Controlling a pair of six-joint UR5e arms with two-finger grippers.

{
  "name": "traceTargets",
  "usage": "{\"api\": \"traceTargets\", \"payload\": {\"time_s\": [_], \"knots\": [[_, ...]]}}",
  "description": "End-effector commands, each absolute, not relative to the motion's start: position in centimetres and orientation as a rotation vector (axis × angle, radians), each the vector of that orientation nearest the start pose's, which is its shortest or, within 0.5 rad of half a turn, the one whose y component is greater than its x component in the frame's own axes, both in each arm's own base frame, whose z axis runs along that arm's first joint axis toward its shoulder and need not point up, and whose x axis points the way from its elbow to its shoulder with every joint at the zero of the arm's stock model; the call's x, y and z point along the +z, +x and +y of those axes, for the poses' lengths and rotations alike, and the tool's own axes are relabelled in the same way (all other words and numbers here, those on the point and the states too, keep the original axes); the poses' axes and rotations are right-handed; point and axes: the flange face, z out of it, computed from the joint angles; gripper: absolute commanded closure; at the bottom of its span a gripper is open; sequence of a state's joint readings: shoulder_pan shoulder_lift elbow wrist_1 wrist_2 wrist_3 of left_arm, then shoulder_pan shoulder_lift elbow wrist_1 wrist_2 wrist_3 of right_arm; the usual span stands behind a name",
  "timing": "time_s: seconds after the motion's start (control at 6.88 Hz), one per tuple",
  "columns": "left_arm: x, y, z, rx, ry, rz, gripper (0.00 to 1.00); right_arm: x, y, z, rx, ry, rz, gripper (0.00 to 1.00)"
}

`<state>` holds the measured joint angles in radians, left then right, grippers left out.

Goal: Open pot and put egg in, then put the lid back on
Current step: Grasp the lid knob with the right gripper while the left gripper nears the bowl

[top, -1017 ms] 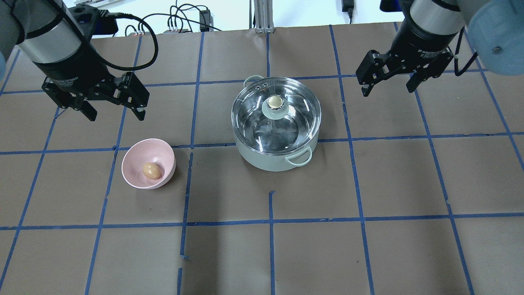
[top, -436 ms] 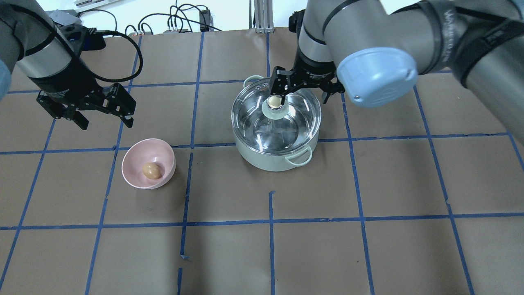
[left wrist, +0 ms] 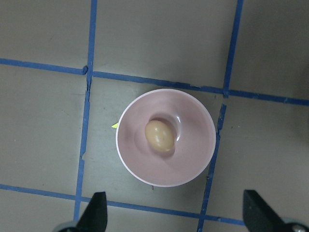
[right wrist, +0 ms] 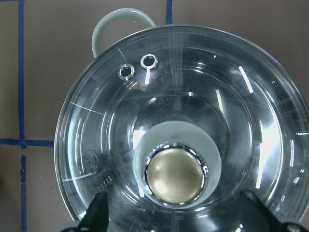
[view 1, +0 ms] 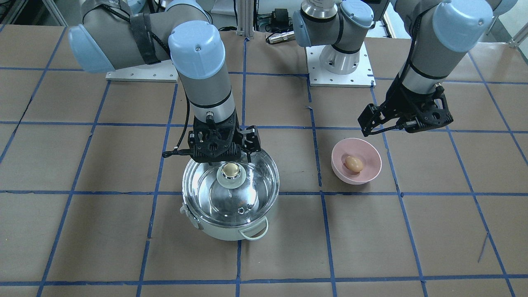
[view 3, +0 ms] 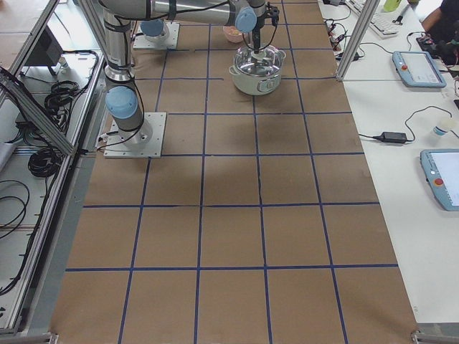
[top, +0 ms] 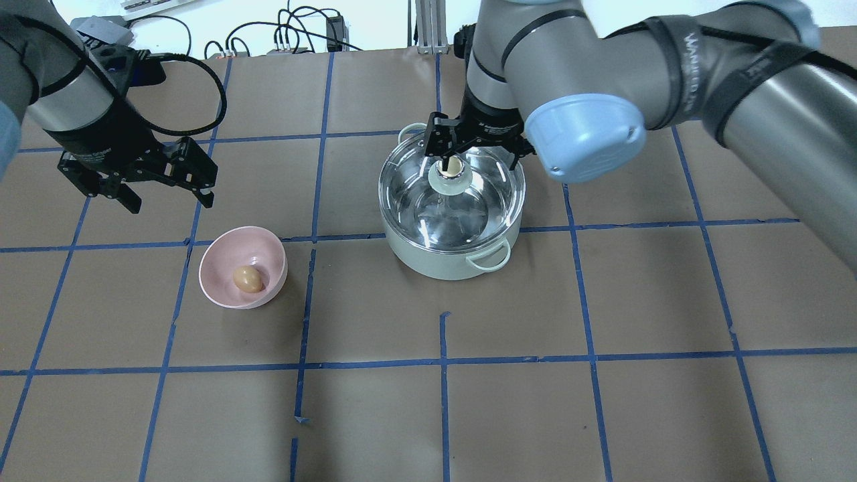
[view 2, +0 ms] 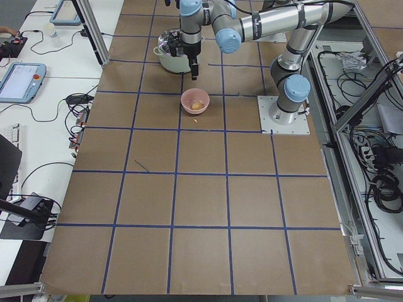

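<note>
The mint-green pot (top: 447,266) stands mid-table with its glass lid (top: 408,194) on; the golden knob (top: 452,165) is in the lid's middle. My right gripper (top: 474,152) is open and hovers just above the knob, one finger on each side, not touching. In the right wrist view the knob (right wrist: 175,175) lies just ahead of the open right gripper (right wrist: 176,215). The brown egg (top: 247,278) lies in the pink bowl (top: 221,258). My left gripper (top: 169,199) is open and empty, above the table just past the bowl. The left wrist view shows the egg (left wrist: 160,136) in the bowl (left wrist: 193,164).
The table (top: 602,301) is covered in brown paper with a blue tape grid. Cables (top: 301,27) lie along its far edge. In the front-facing view the pot (view 1: 222,233) is left of the bowl (view 1: 367,154), about one grid square apart.
My right arm has swung in from the right and now holds its open gripper over the lid knob. My left gripper has moved lower. Pot, lid, bowl and egg have not moved.
</note>
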<state>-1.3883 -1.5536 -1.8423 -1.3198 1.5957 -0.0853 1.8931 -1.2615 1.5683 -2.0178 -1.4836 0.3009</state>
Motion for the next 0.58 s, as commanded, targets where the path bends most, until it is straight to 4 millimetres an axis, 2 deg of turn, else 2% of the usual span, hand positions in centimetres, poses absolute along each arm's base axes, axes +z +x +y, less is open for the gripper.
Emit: {"api": "traceTargets", "payload": {"time_s": [0.0, 0.15, 0.44], "knots": [[33.9, -4.2, -49.1, -0.016, -0.737, 3.029, 0.01, 35.2, 33.3, -54.7, -0.182, -0.059, 3.006, 0.08], [32.0, -4.2, -49.0, 0.022, -0.848, 2.998, 0.01, 35.2, 33.2, -54.8, -0.184, -0.058, 3.007, 0.14], [29.7, -4.3, -48.1, 0.024, -1.077, 2.922, 0.01, 35.3, 33.2, -54.7, -0.186, -0.059, 3.007, 0.4]]}}
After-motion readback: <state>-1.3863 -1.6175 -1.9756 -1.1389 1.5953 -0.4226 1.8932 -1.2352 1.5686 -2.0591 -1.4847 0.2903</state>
